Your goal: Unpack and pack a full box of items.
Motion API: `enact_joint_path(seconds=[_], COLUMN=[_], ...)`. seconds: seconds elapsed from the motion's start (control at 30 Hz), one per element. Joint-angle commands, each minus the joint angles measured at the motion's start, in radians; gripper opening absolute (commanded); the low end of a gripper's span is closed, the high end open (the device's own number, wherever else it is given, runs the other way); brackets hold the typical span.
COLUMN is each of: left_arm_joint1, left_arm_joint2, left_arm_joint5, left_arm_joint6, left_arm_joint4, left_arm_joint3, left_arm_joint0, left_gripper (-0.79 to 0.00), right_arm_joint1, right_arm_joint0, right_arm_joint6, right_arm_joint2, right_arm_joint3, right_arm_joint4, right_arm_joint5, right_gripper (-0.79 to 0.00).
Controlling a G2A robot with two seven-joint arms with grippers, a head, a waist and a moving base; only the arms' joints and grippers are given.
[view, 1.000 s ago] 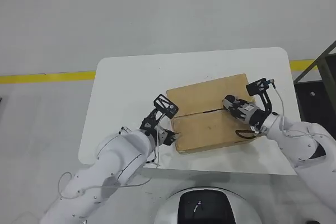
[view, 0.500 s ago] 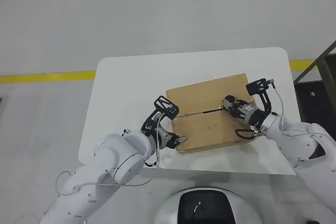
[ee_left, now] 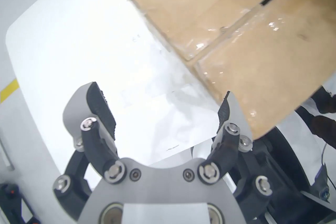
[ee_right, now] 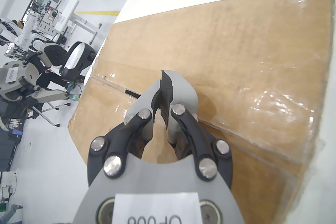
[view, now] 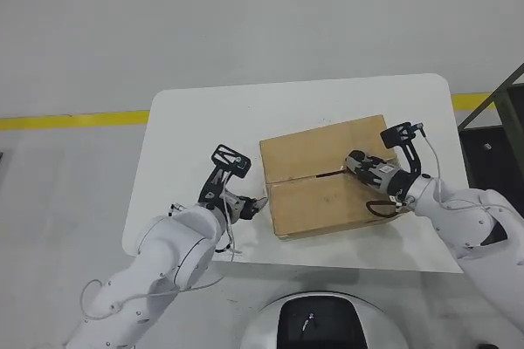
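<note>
Early days on this one: the box [view: 327, 174] sits on the white worktop [view: 201, 113], towards its right half, and both top flaps are folded flat. The seam [view: 310, 179] between them runs across the lid, with clear tape [ee_left: 199, 46] glinting over its left end and down the side. Nothing is out of the box yet, so by my reckoning all the unpacking and all the repacking still lie ahead.

The right end effector [view: 356, 162] is down on the lid a little right of the seam's middle, fingers pressed together with nothing between them. Its tip is right at a dark slit [ee_right: 131, 92] where the flaps part a little, which looks like the opening step under way. The left end effector [ee_left: 162, 104] hangs just beside the box's left end near its front corner, fingers spread wide and holding nothing, low over bare worktop.

The real obstacle, I'd say, is that tape: until it gives, the flaps stay shut. Off the worktop there's a yellow line [view: 61, 120] on the floor, a dark frame [view: 506, 131] to the right, and other robots [ee_right: 76, 57] parked well back in the room.
</note>
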Motion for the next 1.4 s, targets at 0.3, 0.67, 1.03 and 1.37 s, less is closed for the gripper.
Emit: enact_joint_path(seconds=[0.3, 0.67, 1.03, 1.37], left_arm_joint1=[-0.002, -0.059, -0.111, -0.141], left_arm_joint2=[0.009, 0.077, 0.121, 0.115], left_arm_joint5=[0.030, 0.002, 0.016, 0.057], left_arm_joint6=[0.052, 0.295, 0.383, 0.423], left_arm_joint4=[0.147, 0.070, 0.101, 0.155], left_arm_joint3=[0.054, 0.225, 0.361, 0.370], left_arm_joint0=[0.149, 0.135, 0.075, 0.070], left_gripper=[0.000, 0.000, -0.462, -0.785], right_arm_joint1=[-0.006, -0.011, -0.015, -0.020], right_arm_joint0=[0.010, 0.014, 0.015, 0.022], right_arm_joint6=[0.009, 0.016, 0.028, 0.033], right_arm_joint2=[-0.005, 0.000, -0.006, -0.010], right_arm_joint3=[0.011, 0.016, 0.010, 0.013], right_arm_joint4=[-0.001, 0.006, 0.007, 0.010], right_arm_joint5=[0.006, 0.009, 0.010, 0.008], right_gripper=[-0.785, -0.785, -0.785, -0.785])
